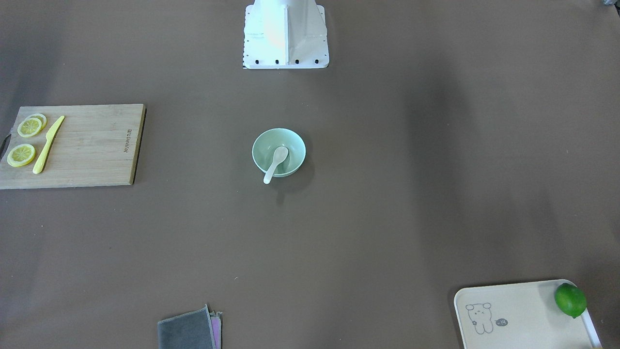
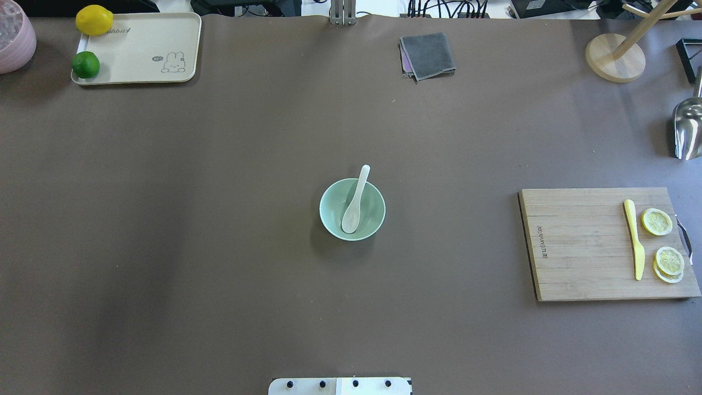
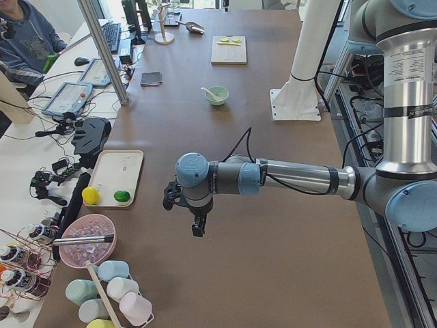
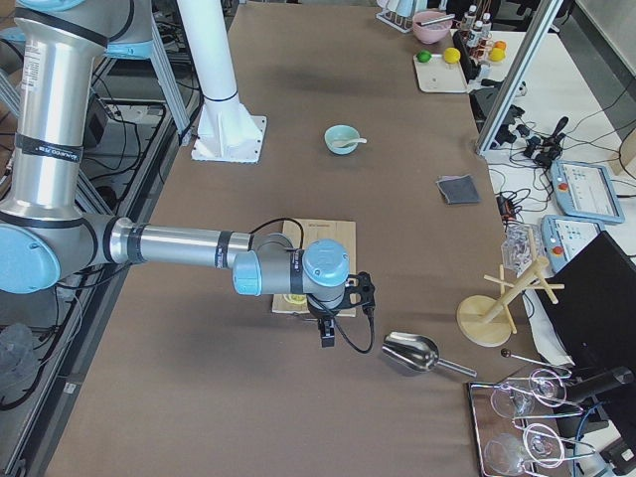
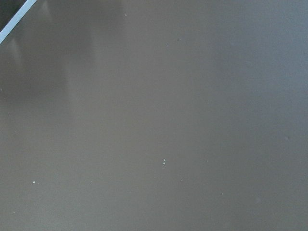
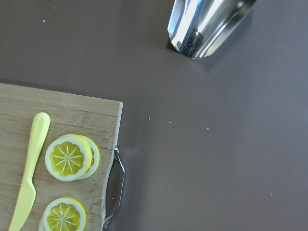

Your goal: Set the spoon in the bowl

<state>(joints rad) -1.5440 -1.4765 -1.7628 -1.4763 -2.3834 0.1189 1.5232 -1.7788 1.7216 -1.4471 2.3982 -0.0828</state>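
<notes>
The white spoon (image 2: 354, 203) lies in the mint-green bowl (image 2: 375, 214) at the table's middle, scoop down inside, handle resting on the rim and sticking out beyond it. It shows the same way in the front view, spoon (image 1: 276, 162) in bowl (image 1: 261, 145). The left gripper (image 3: 198, 229) shows only in the exterior left view, hanging above bare table far from the bowl (image 3: 217, 95). The right gripper (image 4: 326, 338) shows only in the exterior right view, over the cutting board's end. I cannot tell whether either is open or shut.
A wooden cutting board (image 2: 581, 247) with a yellow knife (image 2: 634, 238) and lemon slices (image 2: 657, 221) lies on the right. A cream tray (image 2: 142, 49) with a lime (image 2: 85, 65) and a lemon (image 2: 94, 20) sits far left. A grey cloth (image 2: 428, 55) and a metal scoop (image 2: 688, 129) lie along the far and right edges.
</notes>
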